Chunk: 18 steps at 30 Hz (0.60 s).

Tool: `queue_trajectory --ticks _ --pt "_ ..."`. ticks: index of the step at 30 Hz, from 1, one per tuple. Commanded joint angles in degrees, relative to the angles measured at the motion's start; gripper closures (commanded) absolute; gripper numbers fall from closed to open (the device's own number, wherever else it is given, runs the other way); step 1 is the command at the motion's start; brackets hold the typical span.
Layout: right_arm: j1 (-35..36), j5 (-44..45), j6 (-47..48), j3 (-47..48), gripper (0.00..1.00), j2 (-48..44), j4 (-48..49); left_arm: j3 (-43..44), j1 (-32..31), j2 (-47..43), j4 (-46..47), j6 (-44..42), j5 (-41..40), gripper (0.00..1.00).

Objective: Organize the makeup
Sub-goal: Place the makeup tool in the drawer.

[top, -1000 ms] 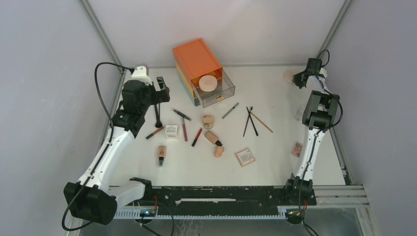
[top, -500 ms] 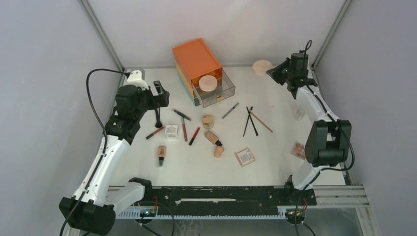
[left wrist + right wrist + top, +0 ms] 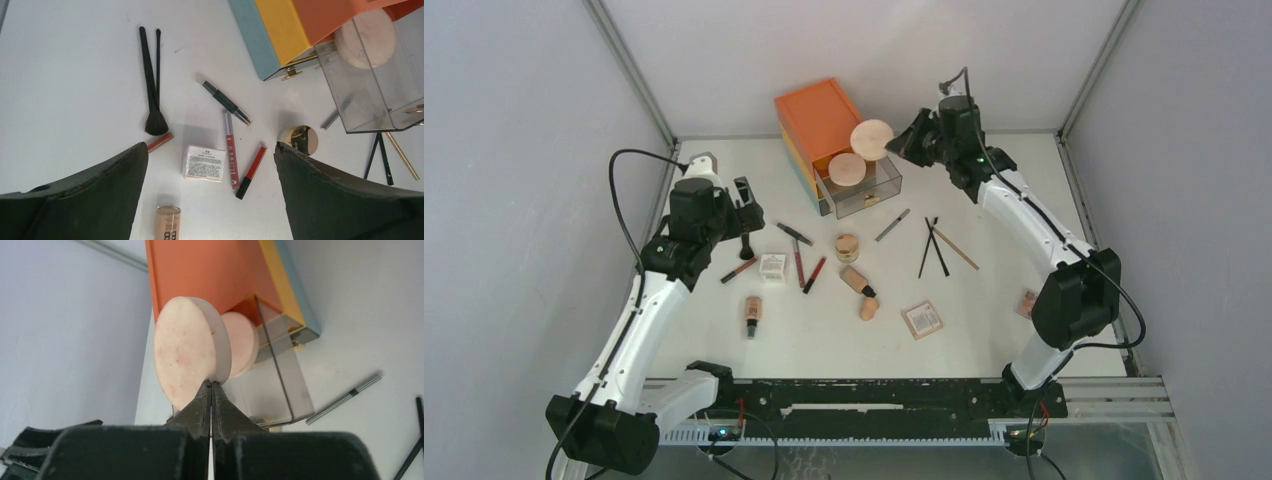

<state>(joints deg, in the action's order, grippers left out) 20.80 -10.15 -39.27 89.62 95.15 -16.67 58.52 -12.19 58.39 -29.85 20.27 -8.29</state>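
Resting at the far edge of the worktop (image 3: 994, 330): orange chest (image 3: 822, 118) with its clear drawer (image 3: 864, 190) pulled out, cradling one round powder puff. Hovering above that drawer with the right gripper (image 3: 211, 386), jaws pressed together, pinching a second round powder puff by its rim. Hanging over the worktop's left side with the left gripper (image 3: 210, 150), jaws spread wide, gripping nothing. Lying scattered mid-worktop: black brush (image 3: 150, 85), foundation bottle (image 3: 751, 313), square compact (image 3: 921, 319), white box (image 3: 203, 165), red pencil (image 3: 251, 170), thin brushes (image 3: 934, 248) toward the right.
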Motion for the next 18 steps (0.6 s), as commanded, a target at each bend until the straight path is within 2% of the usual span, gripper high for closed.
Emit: queue_trajectory --ticks 1,9,18 --pt "2.5 1.1 2.2 2.0 1.0 1.1 -3.6 -0.1 0.5 -1.3 -1.5 2.0 -1.9 0.0" --pt "4.0 -0.2 0.4 -0.6 1.0 0.8 -4.0 -0.4 0.5 -2.9 -2.2 2.9 -0.6 0.0" --pt "4.3 -1.3 1.0 3.7 1.0 5.1 -7.1 -0.3 0.6 -4.5 -1.9 1.9 0.6 0.0"
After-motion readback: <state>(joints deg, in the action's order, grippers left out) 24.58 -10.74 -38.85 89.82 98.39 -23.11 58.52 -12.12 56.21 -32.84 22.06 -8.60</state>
